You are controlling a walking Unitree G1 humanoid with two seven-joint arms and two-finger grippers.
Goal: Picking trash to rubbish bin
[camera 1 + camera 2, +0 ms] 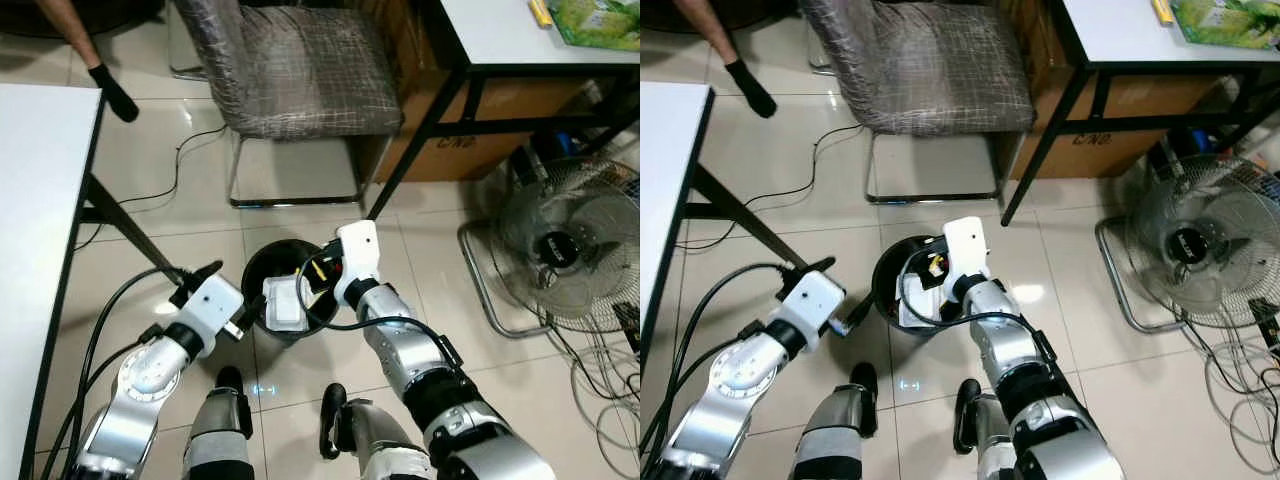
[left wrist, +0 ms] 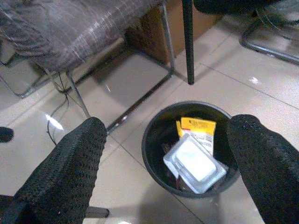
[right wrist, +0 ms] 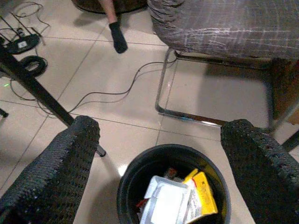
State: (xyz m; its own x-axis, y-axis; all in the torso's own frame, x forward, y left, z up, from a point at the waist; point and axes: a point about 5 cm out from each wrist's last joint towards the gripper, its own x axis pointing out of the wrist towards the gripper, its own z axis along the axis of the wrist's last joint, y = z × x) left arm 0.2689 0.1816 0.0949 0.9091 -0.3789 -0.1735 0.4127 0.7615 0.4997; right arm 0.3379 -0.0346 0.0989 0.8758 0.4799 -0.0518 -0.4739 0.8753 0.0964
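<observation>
A round black rubbish bin [image 1: 285,300] is standing on the pale tiled floor [image 1: 200,150] at the centre of the head view, just in front of the robot's two arms. Inside it, a clear plastic clamshell container [image 2: 195,163] is lying on top, and beside it a yellow packet [image 2: 198,131] is leaning against the inner wall. The packet carries dark printing, but the writing is too small to read.

The left gripper [image 2: 173,168] is hanging just to the left of the bin, its two black fingers [image 2: 70,168] spread wide apart and holding nothing. The right gripper [image 3: 159,172] is hovering over the bin's right rim, its fingers [image 3: 261,163] likewise spread wide and empty. Neither gripper appears to be touching the bin or the trash.

Beyond the bin, in the upper centre of the frame, a chair [image 1: 290,70] with a grey checked seat and a chrome frame is standing. A brown cardboard box [image 1: 500,130] is sitting under a white table [image 1: 520,30] at the upper right; black letters on the box read "C/NO". A green packet [image 1: 600,20] is lying on that table. A floor fan [image 1: 565,245] is standing at the right edge. A second white table [image 1: 35,200] is filling the left edge. A person's foot in a black sock [image 1: 112,92] is showing at the upper left. A thin black cable [image 1: 185,160] is trailing across the tiles.
</observation>
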